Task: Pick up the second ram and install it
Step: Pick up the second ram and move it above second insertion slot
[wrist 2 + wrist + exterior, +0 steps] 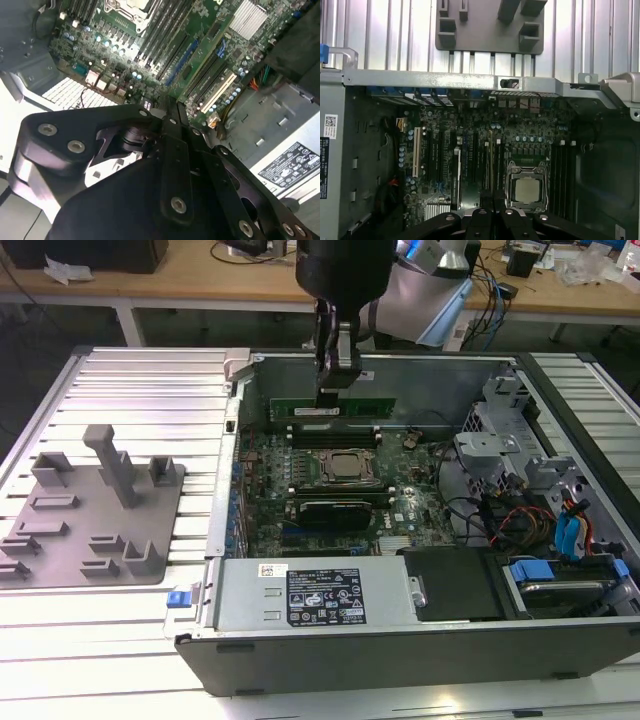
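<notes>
Second ram, a thin dull-green flat stick (pixel 365 407), sits at 6 o'clock below the black pincer (pixel 335 392), which is clenched on its top edge. Its white label (pixel 318 412) is too small to read.

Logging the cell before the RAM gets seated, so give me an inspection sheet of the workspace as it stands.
Surface: ribbed metal table, open computer case on it.
Job's things: second ram on edge over the slots next to the processor socket.
Clutter: grey holder tray at the exterior view's left.
Grippers: tool appears shut on the second ram.
Cables: red and black wires inside the case.
Surroundings: wooden benches behind.
</notes>
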